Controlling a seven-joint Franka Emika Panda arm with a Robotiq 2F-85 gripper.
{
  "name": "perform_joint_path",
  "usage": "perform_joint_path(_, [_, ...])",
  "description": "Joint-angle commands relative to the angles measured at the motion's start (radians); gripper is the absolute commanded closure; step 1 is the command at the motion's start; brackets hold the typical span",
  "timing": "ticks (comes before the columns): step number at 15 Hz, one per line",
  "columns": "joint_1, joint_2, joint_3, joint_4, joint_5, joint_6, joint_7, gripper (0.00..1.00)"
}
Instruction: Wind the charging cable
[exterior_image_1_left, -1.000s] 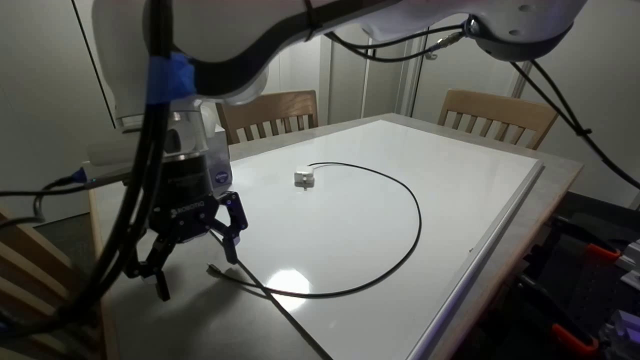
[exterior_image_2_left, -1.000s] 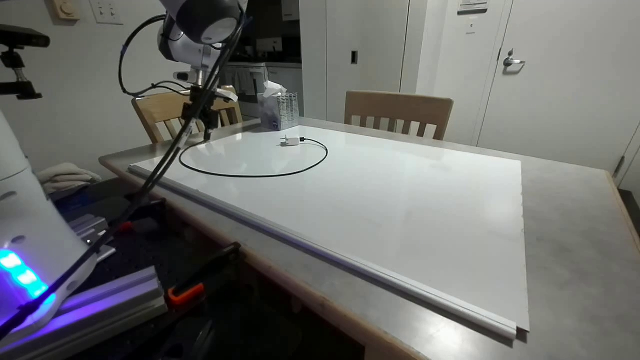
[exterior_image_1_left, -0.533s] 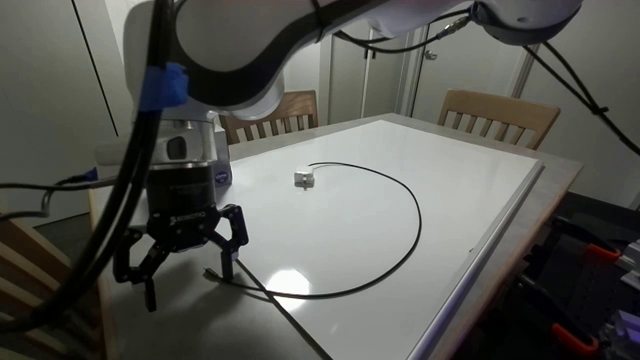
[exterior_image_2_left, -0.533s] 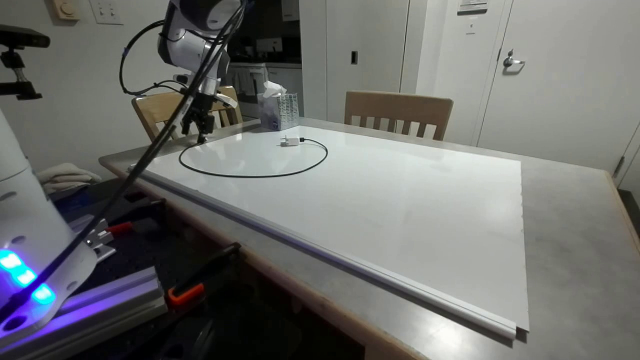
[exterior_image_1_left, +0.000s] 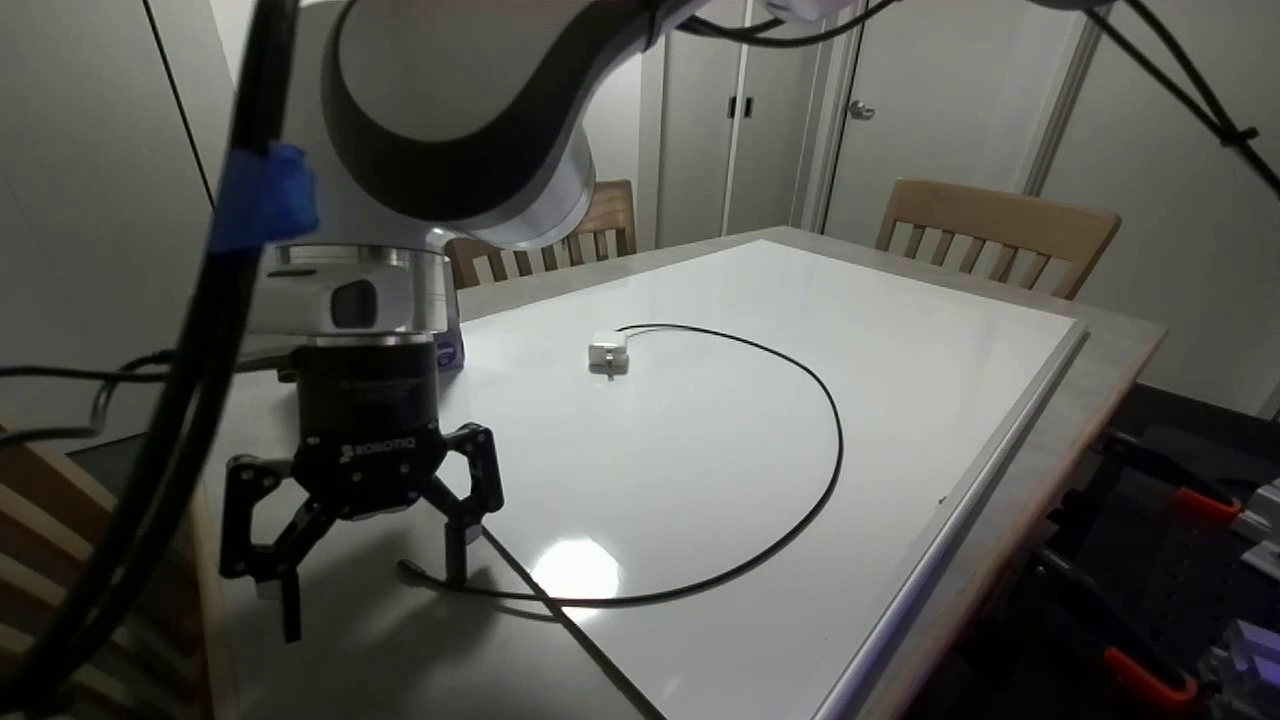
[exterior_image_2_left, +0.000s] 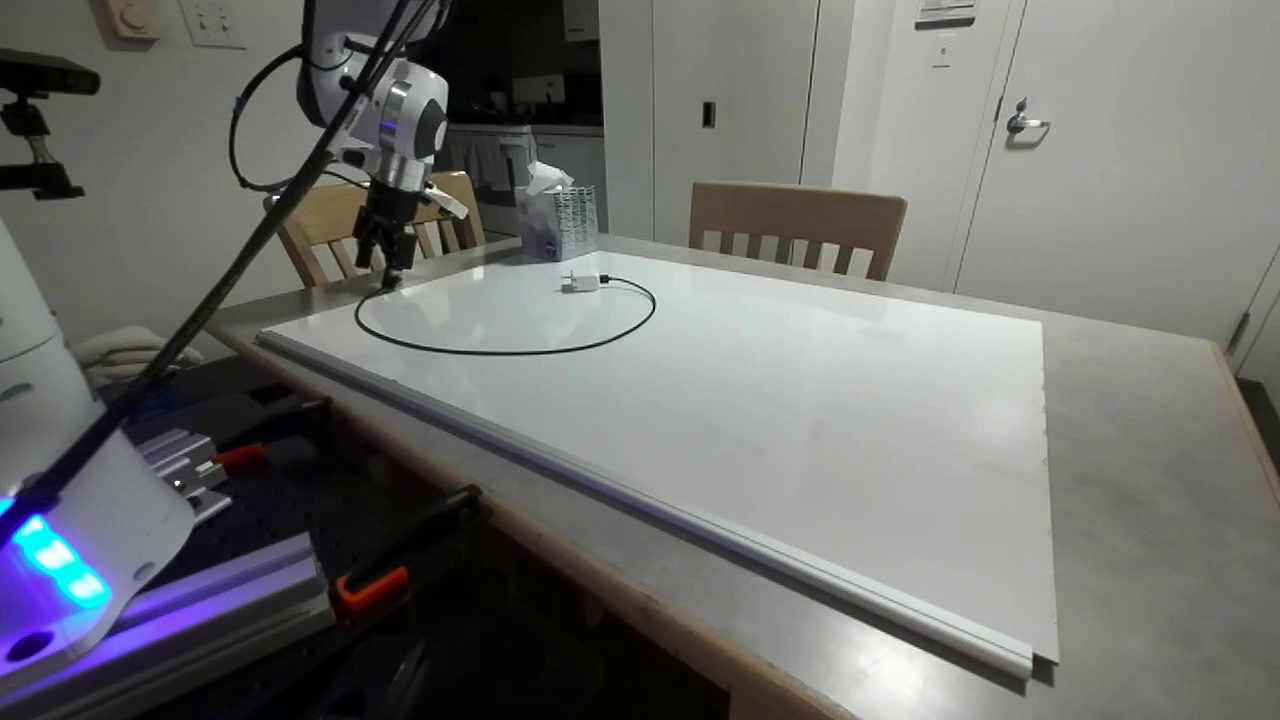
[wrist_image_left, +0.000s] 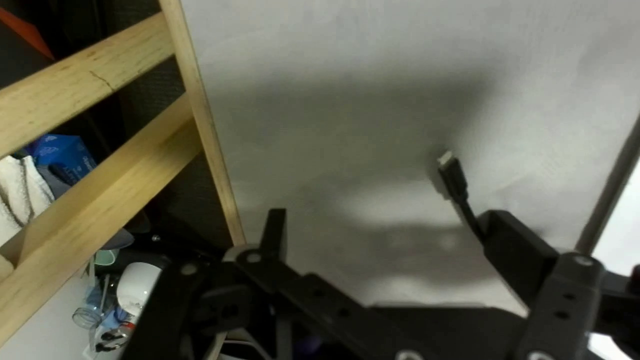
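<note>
The thin black charging cable (exterior_image_1_left: 840, 440) lies in a wide open arc on the white board and runs over its edge onto the grey table; it also shows in an exterior view (exterior_image_2_left: 505, 353). Its far end joins a white charger block (exterior_image_1_left: 608, 354). Its small dark plug (wrist_image_left: 454, 176) lies on the bare table. My gripper (exterior_image_1_left: 373, 612) points down just above the table, open wide, with nothing between its fingers. In the wrist view, one finger of the gripper (wrist_image_left: 387, 214) overlaps the cable just behind the plug and seems to touch it. The other finger is well apart from it.
A tissue box (exterior_image_2_left: 557, 222) stands at the table's edge, partly hidden behind the arm in an exterior view (exterior_image_1_left: 448, 345). A wooden chair (wrist_image_left: 115, 160) is close beside the gripper. The white board (exterior_image_1_left: 700, 420) has a raised rail (exterior_image_1_left: 960, 520) along one side.
The gripper has turned a little and shifted slightly just above the table, with one finger now at the cable. The plug end has shifted slightly toward the table's near end.
</note>
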Motion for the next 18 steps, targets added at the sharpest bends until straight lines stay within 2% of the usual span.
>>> perform_joint_path(1, [0.065, -0.103, -0.098, -0.074, 0.112, 0.013, 0.016, 0.00])
perform_joint_path(2, [0.078, -0.115, -0.111, -0.078, 0.141, 0.006, 0.022, 0.00])
perform_joint_path(3, [0.095, -0.081, -0.117, -0.023, 0.162, 0.010, -0.030, 0.00])
perform_joint_path(10, [0.168, -0.110, -0.190, 0.012, 0.226, -0.066, -0.016, 0.00])
perform_joint_path(11, [0.180, -0.113, -0.202, 0.019, 0.229, -0.074, -0.013, 0.02])
perform_joint_path(12, [0.191, -0.113, -0.213, 0.026, 0.232, -0.078, -0.012, 0.26])
perform_joint_path(14, [0.211, -0.119, -0.235, 0.034, 0.240, -0.086, -0.006, 0.28])
perform_joint_path(18, [0.239, -0.139, -0.276, 0.040, 0.251, -0.110, -0.007, 0.55])
